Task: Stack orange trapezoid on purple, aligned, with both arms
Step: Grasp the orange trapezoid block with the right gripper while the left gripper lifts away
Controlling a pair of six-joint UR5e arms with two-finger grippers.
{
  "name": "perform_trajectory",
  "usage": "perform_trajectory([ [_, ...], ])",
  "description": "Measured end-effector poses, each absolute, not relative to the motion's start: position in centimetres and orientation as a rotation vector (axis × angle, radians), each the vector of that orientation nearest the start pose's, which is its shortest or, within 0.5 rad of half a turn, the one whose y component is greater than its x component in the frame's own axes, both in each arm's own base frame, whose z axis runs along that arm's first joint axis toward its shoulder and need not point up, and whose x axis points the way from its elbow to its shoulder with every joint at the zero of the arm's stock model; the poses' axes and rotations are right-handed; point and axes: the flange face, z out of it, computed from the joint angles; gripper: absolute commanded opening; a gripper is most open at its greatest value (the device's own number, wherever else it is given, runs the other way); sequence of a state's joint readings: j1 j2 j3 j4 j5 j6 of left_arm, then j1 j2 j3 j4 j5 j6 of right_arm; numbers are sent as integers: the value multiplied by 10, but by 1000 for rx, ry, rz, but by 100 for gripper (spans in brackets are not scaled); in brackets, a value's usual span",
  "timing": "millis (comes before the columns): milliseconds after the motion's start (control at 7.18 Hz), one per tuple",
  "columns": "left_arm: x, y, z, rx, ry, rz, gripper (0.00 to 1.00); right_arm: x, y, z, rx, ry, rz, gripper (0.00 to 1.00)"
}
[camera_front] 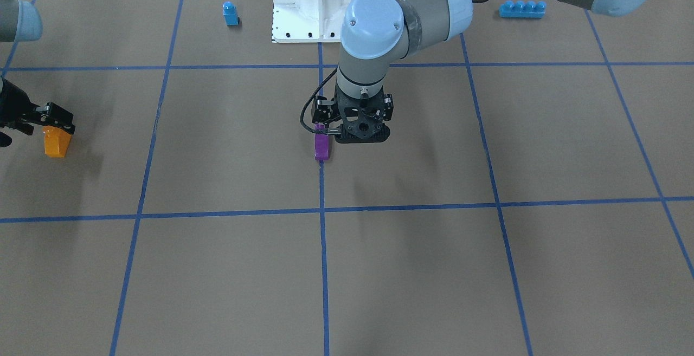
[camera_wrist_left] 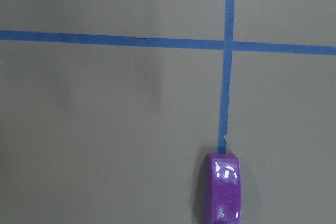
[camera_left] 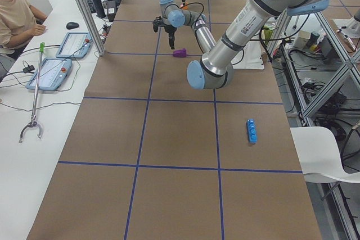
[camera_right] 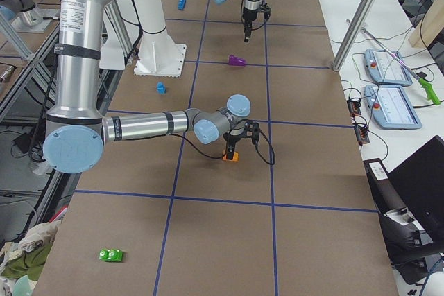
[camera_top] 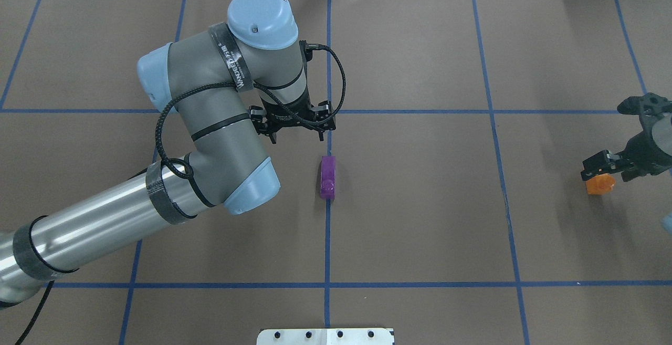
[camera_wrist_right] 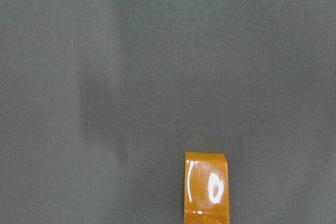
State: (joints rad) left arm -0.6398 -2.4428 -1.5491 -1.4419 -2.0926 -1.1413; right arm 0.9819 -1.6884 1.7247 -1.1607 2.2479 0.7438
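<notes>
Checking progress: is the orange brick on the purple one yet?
Off. The orange brick sits by the right pincer, far from the purple brick.

left gripper [camera_front: 361,137]: the gap between the tips is wide open.
right gripper [camera_top: 600,168]: it is cropped at the frame edge in both the overhead and front-facing views; whether it is pressed onto the orange trapezoid [camera_wrist_right: 206,188] cannot be told.
orange trapezoid: it is cut off by the lower edge of the right wrist view; its top is covered by the right gripper in the front-facing view.
purple brick [camera_wrist_left: 224,192]: its near end is cropped in the left wrist view.
white base plate [camera_top: 325,336]: only an edge strip is shown overhead.
operator [camera_left: 14,9]: cut off by the side view's edge.
</notes>
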Motion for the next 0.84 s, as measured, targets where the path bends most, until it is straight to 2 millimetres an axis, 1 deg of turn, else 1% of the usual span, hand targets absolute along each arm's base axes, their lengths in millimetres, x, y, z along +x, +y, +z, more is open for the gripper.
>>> perform_trajectory([
  [278, 525, -495, 141, -71, 858, -10, 100, -205, -423, 609, -75, -752, -8, 98],
  [418, 525, -495, 141, -71, 858, -10, 100, -209, -422, 612, -80, -746, -13, 92],
  [557, 525, -495, 141, -71, 858, -11, 100, -214, -421, 615, -87, -742, -21, 78],
  [696, 525, -494, 142, -72, 857, -11, 100, -218, -420, 618, -94, -738, -26, 23],
  [835, 525, -494, 143, -72, 856, -11, 100, -220, -420, 621, -101, -735, -28, 0],
])
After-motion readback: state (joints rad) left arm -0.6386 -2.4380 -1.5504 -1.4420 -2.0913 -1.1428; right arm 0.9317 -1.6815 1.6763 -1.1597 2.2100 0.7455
